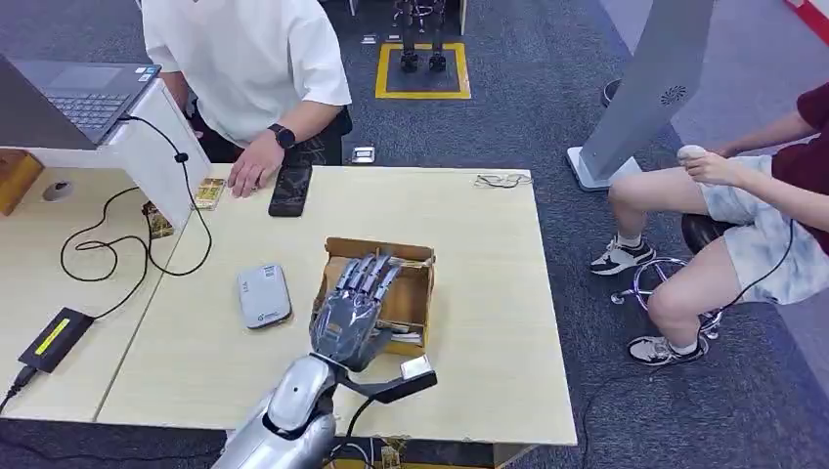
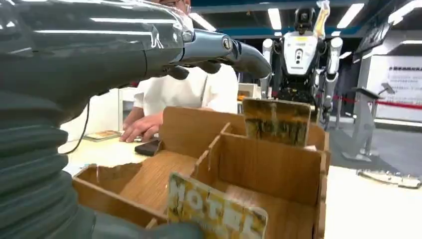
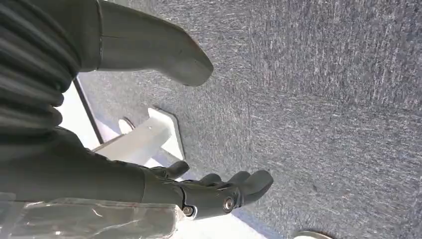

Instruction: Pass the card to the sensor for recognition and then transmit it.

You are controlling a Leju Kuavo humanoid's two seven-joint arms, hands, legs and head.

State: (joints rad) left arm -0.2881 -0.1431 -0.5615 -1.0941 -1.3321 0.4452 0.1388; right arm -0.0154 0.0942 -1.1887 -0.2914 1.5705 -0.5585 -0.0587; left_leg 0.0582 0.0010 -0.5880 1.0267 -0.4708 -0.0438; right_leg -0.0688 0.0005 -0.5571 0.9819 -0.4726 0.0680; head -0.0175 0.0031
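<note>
The left robot hand [image 1: 354, 311] hovers spread and empty over the cardboard box [image 1: 417, 293] near the bench's [image 1: 489, 322] front edge; lower onto the upright "HOTEL" card [image 2: 216, 211] inside, pinching squarely; right robot hand [image 3: 219, 191] hangs loosely open, holding nothing.

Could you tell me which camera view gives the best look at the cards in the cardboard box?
The left wrist view: the HOTEL card stands close and readable. The head view has the left hand over the cardboard box. The right wrist view faces carpet.
</note>
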